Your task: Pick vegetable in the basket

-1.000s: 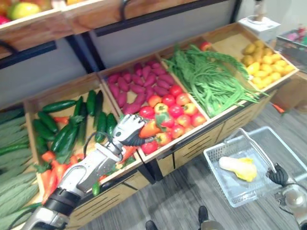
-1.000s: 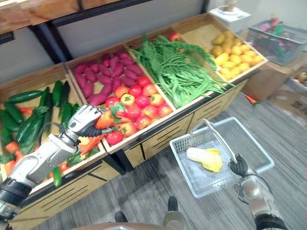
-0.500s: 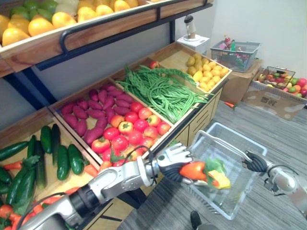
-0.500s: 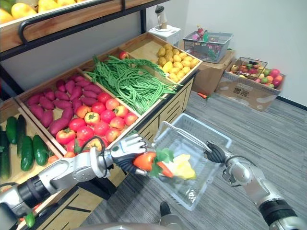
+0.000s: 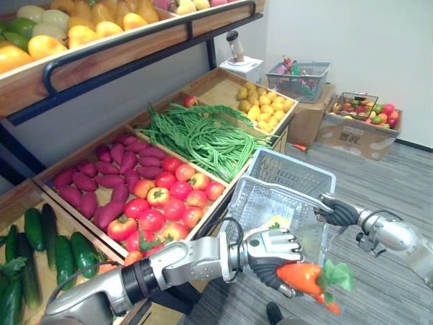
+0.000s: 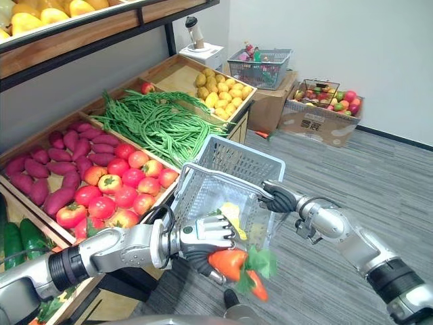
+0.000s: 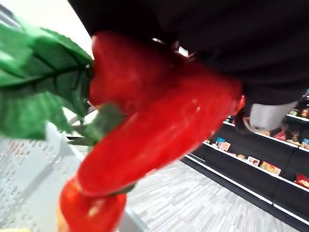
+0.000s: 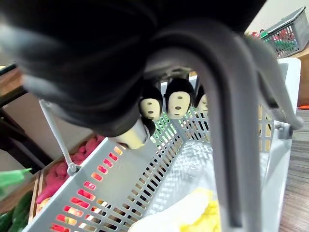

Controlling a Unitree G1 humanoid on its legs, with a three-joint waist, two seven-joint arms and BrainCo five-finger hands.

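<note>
Stretching in from the lower left of the left eye view, the left hand (image 5: 270,252) has its fingers clenched round a red-orange pepper (image 5: 300,276). The pepper's long axis runs across the frame, with its green leaves (image 5: 336,276) pointing right, away from the palm. The pepper hangs low in the frame, outside the basket (image 5: 260,203), higher than its near mesh wall and in front of it. The basket's opening lies below and behind the pepper, so the drop probably calls for a shift over that near rim. The left hand is the nearer one, since further right the right hand (image 5: 338,213) is occupied with the basket.

The right wrist view shows dark-tipped fingers (image 8: 176,99) wrapped round the grey handle (image 8: 231,121), and a yellow vegetable (image 8: 193,215) lying on the basket floor. The left wrist view shows the pepper close up against the mesh.
</note>
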